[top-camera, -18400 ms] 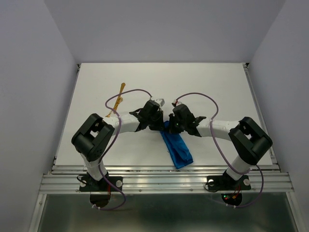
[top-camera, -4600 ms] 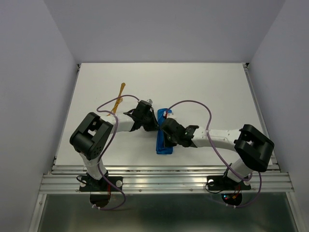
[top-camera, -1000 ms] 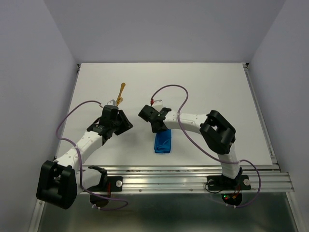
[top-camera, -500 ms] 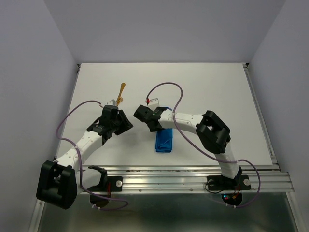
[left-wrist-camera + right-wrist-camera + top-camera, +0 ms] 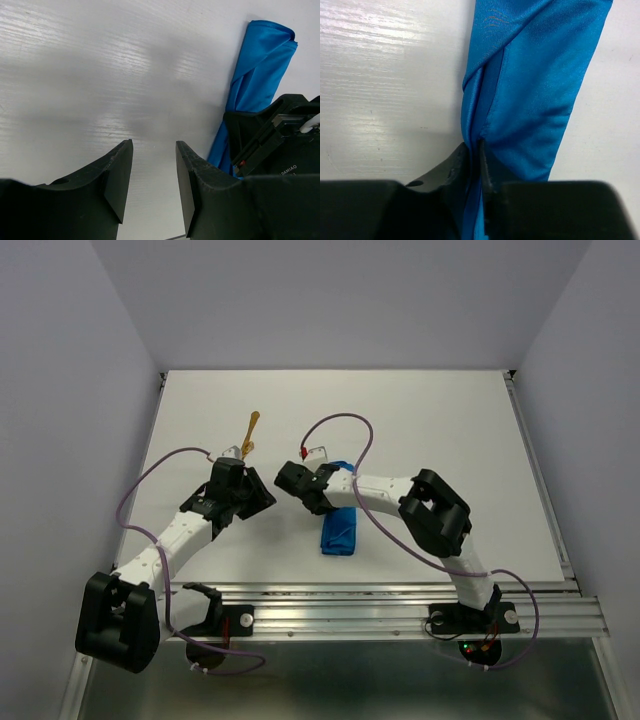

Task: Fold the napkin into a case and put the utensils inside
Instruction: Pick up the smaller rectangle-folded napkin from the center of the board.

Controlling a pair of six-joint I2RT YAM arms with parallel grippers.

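Top external: one narrow folded blue napkin (image 5: 340,532), one golden utensil (image 5: 252,428) showing up-left of it. Right tool (image 5: 474,148) pinches the napkin's edge; left tool (image 5: 153,146) gapes empty.

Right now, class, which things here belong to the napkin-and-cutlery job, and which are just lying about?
Job: folded blue napkin; golden cutlery; right gripper, pinching the napkin's edge; left gripper, open and empty.
Not the job: white table; purple cables.
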